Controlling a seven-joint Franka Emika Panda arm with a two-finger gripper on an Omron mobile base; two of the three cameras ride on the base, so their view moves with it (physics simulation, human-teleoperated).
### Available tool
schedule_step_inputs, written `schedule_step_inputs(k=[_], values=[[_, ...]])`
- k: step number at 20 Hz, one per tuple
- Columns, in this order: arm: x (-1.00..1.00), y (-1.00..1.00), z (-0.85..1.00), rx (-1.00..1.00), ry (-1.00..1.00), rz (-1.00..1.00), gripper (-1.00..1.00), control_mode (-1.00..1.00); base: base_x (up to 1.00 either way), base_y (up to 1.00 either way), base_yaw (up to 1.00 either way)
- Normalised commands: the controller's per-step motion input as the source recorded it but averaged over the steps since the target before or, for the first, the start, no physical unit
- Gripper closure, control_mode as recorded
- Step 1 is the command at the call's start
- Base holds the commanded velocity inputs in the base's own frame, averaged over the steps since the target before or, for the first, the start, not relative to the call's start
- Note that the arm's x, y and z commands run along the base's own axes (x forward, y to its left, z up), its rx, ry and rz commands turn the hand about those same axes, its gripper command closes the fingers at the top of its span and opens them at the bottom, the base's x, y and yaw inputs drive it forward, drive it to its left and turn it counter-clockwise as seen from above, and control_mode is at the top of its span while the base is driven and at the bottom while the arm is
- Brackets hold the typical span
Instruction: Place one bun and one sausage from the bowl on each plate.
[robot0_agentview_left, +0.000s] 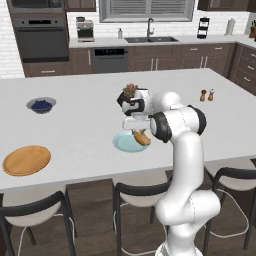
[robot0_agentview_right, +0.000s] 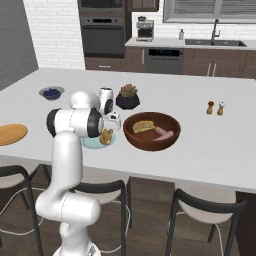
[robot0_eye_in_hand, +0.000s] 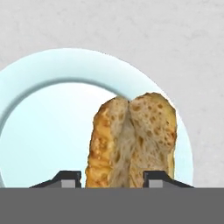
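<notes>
My gripper (robot0_eye_in_hand: 113, 179) hangs just over the pale light-blue plate (robot0_eye_in_hand: 43, 131), near the island's front edge. A golden split bun (robot0_eye_in_hand: 131, 140) lies lengthwise between the jaws. The jaws look slightly open, with a thin gap at the left fingertip (robot0_eye_in_hand: 70, 178). From the base views the bun (robot0_agentview_left: 142, 137) tilts under the gripper (robot0_agentview_left: 137, 130) over the blue plate (robot0_agentview_left: 121, 143). To the right stands the reddish-brown bowl (robot0_agentview_right: 150, 144), holding another bun (robot0_agentview_right: 143, 126) and two pink sausages (robot0_agentview_right: 164, 133). The orange-tan plate (robot0_agentview_left: 26, 160) lies bare at far left.
A small grey bowl of blueberries (robot0_agentview_left: 41, 105) sits at the left rear. A black plant pot (robot0_agentview_right: 128, 100) stands behind the bowl. Two shakers (robot0_agentview_right: 215, 107) stand to the right. Stools (robot0_agentview_left: 140, 192) line the island's near edge.
</notes>
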Motion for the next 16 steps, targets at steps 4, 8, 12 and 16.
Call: schedule_step_inputs(k=[4,8,12,16], values=[[0.0,0.0,0.0,0.0,0.0,0.0,-1.0,-1.0,0.0,0.0,0.0],[0.0,0.0,0.0,0.0,0.0,0.0,-1.0,-1.0,0.0,0.0,0.0],[-0.26,0.0,0.4,0.0,0.0,-0.02,-1.0,-1.0,0.0,0.0,0.0],[-0.42,-0.13,0.69,0.0,0.0,-0.1,-1.0,-1.0,0.0,0.0,0.0]])
